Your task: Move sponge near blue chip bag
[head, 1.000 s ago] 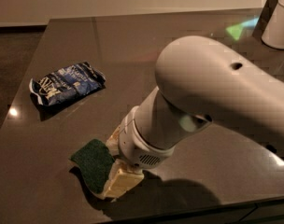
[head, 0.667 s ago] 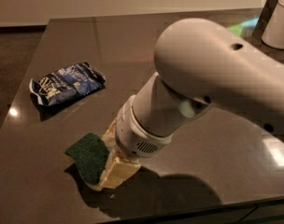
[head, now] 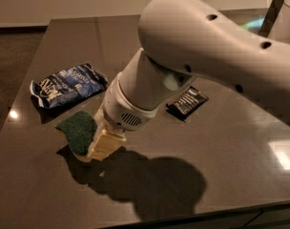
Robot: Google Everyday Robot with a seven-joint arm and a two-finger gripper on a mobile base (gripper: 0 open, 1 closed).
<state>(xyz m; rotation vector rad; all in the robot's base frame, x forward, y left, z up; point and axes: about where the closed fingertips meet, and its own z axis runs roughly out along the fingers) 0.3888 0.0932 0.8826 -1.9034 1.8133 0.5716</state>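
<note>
The sponge (head: pixel 78 129), dark green top over pale foam, hangs tilted just above the dark table, casting a shadow beneath it. My gripper (head: pixel 98 147) is shut on the sponge's right side, with one cream finger (head: pixel 107 144) showing in front of it. The blue chip bag (head: pixel 66 86), crumpled with white lettering, lies on the table up and to the left, a short gap from the sponge. The big white arm hides the table behind the gripper.
A small black wrapper (head: pixel 187 100) with white text lies right of the arm. A white container (head: pixel 288 18) stands at the back right corner. The table's left edge (head: pixel 21 104) runs close to the bag, and the front edge (head: pixel 183 218) is near.
The gripper has carried the sponge up and to the left, closer to the blue chip bag. The black wrapper, hidden by the arm before, now shows.
</note>
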